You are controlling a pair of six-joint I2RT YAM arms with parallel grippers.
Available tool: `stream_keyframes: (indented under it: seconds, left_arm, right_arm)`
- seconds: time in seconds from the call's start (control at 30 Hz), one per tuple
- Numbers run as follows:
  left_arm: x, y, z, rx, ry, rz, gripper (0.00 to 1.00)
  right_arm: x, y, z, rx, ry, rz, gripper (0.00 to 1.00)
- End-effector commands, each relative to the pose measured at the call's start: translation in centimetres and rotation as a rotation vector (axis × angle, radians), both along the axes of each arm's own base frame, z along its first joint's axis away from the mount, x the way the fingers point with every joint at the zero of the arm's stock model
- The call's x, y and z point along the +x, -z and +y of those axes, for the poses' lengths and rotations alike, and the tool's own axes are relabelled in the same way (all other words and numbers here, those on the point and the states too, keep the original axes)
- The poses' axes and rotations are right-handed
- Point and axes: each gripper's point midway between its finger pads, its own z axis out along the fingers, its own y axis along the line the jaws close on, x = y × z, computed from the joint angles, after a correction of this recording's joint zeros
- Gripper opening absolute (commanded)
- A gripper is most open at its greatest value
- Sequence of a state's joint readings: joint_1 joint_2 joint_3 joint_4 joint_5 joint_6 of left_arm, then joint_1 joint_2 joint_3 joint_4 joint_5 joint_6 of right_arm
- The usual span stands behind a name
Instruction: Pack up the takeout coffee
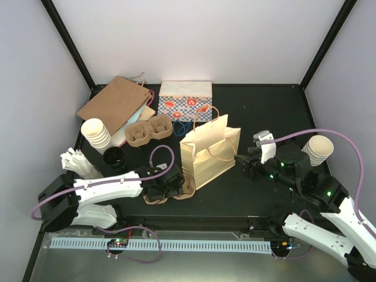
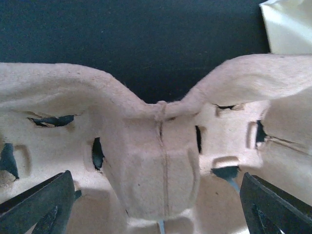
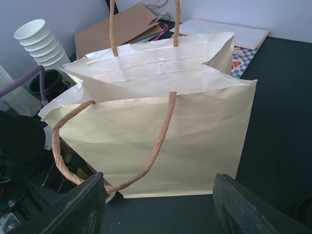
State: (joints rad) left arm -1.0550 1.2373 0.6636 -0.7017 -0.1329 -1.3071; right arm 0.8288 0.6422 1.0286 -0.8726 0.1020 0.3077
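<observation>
So from the top view: the cream paper bag (image 1: 210, 154) stands upright mid-table with its mouth open, and honestly I can't find the takeout coffee for sure anywhere. There's a dark round thing (image 1: 114, 157) just in front of the left cup stack (image 1: 96, 134) that might be its black lid, but it's too small to call. The left gripper (image 1: 166, 185) hangs over a cup carrier (image 1: 176, 195) lying right by the bag's near-left corner, and the right gripper (image 1: 242, 161) sits just beside the bag's right edge. A second carrier (image 1: 150, 130) and another cup stack (image 1: 319, 148) are further off, not involved.

Left wrist view: it's all carrier, with the centre ridge dead ahead and the two fingers (image 2: 44, 204) spread wide on either side of it, gripping nothing. No lidded cup shows in what I can see of the wells.

Right wrist view: the bag fills the frame, handles up, top gaping a bit, but the inside is hidden, so I can't say whether anything is in there. The jaws stand apart in front of the bag with nothing between them. The dark thing shows here too, under the cup stack, just as unclear.

My read: packing looks early, or at least unconfirmed. No coffee shows in the carrier, none in either gripper, none visibly in the bag. Getting the cup seated and bagged looks like it's all left to do.
</observation>
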Motion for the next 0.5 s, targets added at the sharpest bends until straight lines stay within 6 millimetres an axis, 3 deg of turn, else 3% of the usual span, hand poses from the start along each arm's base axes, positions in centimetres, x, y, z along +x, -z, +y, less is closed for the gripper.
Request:
stream_keyframes:
  seconds: [0.0, 0.3, 0.47]
  left_arm:
    - [1.1, -0.1, -0.5, 0.016, -0.044, -0.020, 0.93]
    - [1.5, 1.7, 0.0, 0.163, -0.044, 0.016, 0.84]
    - [1.5, 2.0, 0.1, 0.195, -0.039, 0.031, 0.69]
  right_arm:
    - [0.1, -0.3, 0.2, 0.008, -0.011, -0.027, 0.62]
    - [-0.2, -0.3, 0.0, 0.014, -0.023, -0.040, 0.62]
    - [-0.4, -0.4, -0.1, 0.017, -0.026, -0.046, 0.62]
